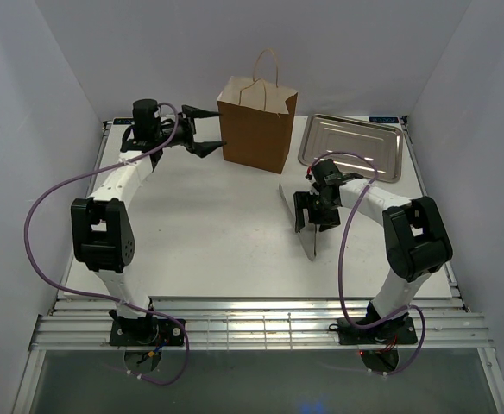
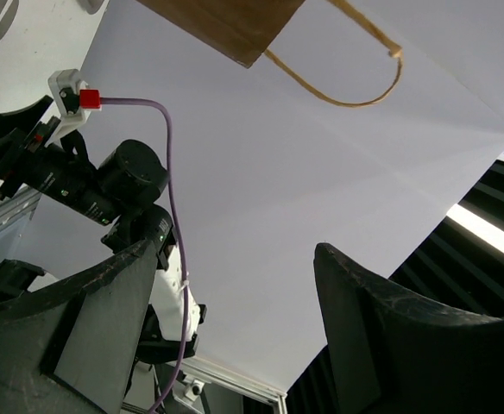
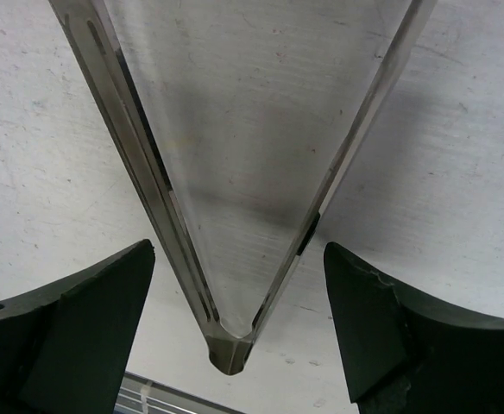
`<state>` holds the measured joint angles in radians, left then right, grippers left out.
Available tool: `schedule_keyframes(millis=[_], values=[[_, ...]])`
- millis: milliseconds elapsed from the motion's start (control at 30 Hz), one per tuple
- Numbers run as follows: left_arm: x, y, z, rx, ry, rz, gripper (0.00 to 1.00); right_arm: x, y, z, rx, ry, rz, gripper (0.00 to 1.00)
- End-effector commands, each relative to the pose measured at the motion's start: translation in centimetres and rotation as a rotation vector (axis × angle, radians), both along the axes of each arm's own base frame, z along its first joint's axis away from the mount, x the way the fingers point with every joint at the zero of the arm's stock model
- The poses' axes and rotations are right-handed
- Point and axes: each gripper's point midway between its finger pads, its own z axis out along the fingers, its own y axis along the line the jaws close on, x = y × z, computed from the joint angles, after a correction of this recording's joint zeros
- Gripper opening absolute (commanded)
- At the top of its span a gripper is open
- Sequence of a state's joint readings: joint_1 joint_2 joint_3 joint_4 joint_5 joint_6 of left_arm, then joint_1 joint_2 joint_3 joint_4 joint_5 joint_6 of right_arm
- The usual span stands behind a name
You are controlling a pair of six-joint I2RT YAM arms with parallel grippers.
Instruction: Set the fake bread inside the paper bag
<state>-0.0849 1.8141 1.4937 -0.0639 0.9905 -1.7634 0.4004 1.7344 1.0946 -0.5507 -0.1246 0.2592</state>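
The brown paper bag stands upright at the back middle of the table, handles up. None of the fake bread shows in any view. My left gripper is open and empty, just left of the bag at mid height, jaws pointing at its side. In the left wrist view a corner of the bag and one loop handle show above the spread fingers. My right gripper is open, low over the metal tongs. In the right wrist view the tongs' hinged end lies between the fingers, untouched.
A flat silver tray lies at the back right with nothing showing in it. White walls close in the table on the left, right and back. The left arm's purple cable loops out to the left.
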Motion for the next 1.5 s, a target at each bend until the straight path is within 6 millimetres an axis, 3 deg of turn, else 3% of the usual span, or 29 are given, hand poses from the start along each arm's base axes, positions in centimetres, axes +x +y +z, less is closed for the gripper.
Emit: schedule_keyframes(millis=[0, 100, 233, 333, 433, 567, 667, 867, 933, 1000, 1033, 1067, 1100, 1133, 1167, 1233, 1267, 1400, 1467], values=[[-2.4, -0.5, 2.1, -0.016, -0.043, -0.031, 0.84, 0.2, -0.4, 0.3, -0.023, -0.004, -0.012, 0.87], [-3.2, -0.3, 2.4, -0.014, -0.05, -0.024, 0.84, 1.0, -0.3, 1.3, -0.024, -0.027, -0.011, 0.93], [-4.5, -0.1, 1.5, -0.011, -0.018, -0.007, 0.84, 2.0, -0.2, 2.5, -0.031, -0.062, 0.0, 0.99], [-5.1, 0.1, 1.7, -0.004, -0.03, 0.009, 0.84, 2.5, -0.3, 3.1, -0.038, -0.088, 0.008, 0.9], [-5.8, 0.3, 1.3, 0.03, -0.035, 0.025, 0.84, 2.4, -0.4, 3.4, -0.037, -0.102, 0.022, 0.9], [-8.4, 0.8, 0.6, 0.106, -0.05, 0.043, 0.84, 1.5, -0.4, 4.5, -0.006, -0.121, 0.012, 0.9], [-10.0, 1.0, -0.6, 0.199, -0.07, 0.042, 0.84, -0.6, -0.8, 5.4, 0.025, -0.127, -0.015, 0.9], [-14.0, 0.1, -0.6, 0.399, -0.259, -0.007, 0.86, -5.1, -1.9, 8.3, 0.125, -0.216, -0.072, 0.9], [-15.4, 0.8, -1.1, 0.456, -0.289, 0.02, 0.87, -5.6, -1.9, 10.1, 0.184, -0.303, -0.086, 0.9], [-16.2, 1.7, -1.9, 0.517, -0.332, 0.055, 0.88, -6.8, -2.4, 9.7, 0.207, -0.33, -0.105, 0.9], [-17.6, 2.3, -2.3, 0.533, -0.356, 0.074, 0.88, -6.9, -2.3, 11.4, 0.264, -0.418, -0.116, 0.9], [-18.2, 2.7, -2.8, 0.554, -0.375, 0.087, 0.89, -7.9, -2.4, 10.4, 0.287, -0.417, -0.118, 0.9], [-18.8, 3.0, -3.2, 0.561, -0.382, 0.104, 0.89, -8.2, -2.2, 10.7, 0.323, -0.451, -0.114, 0.9], [-20.3, 3.4, -4.0, 0.554, -0.41, 0.124, 0.89, -8.3, -1.9, 12.8, 0.4, -0.56, -0.112, 0.9], [-21.1, 3.5, -4.3, 0.531, -0.415, 0.137, 0.89, -8.8, -1.8, 13.1, 0.449, -0.58, -0.132, 0.9], [-22.4, 3.9, -4.8, 0.504, -0.453, 0.174, 0.89, -10.4, -1.4, 12.9, 0.55, -0.623, -0.123, 0.9], [-23.9, 4.2, -6.2, 0.493, -0.458, 0.189, 0.89, -10.9, -1.2, 13.1, 0.607, -0.619, -0.151, 0.9], [-26.5, 4.9, -6.9, 0.422, -0.547, 0.26, 0.92, -13.3, -0.7, 12.5, 0.758, -0.626, -0.162, 0.9], [-27.6, 5.4, -7.1, 0.384, -0.612, 0.31, 0.93, -14.1, -0.9, 10.3, 0.756, -0.571, -0.19, 0.9]])
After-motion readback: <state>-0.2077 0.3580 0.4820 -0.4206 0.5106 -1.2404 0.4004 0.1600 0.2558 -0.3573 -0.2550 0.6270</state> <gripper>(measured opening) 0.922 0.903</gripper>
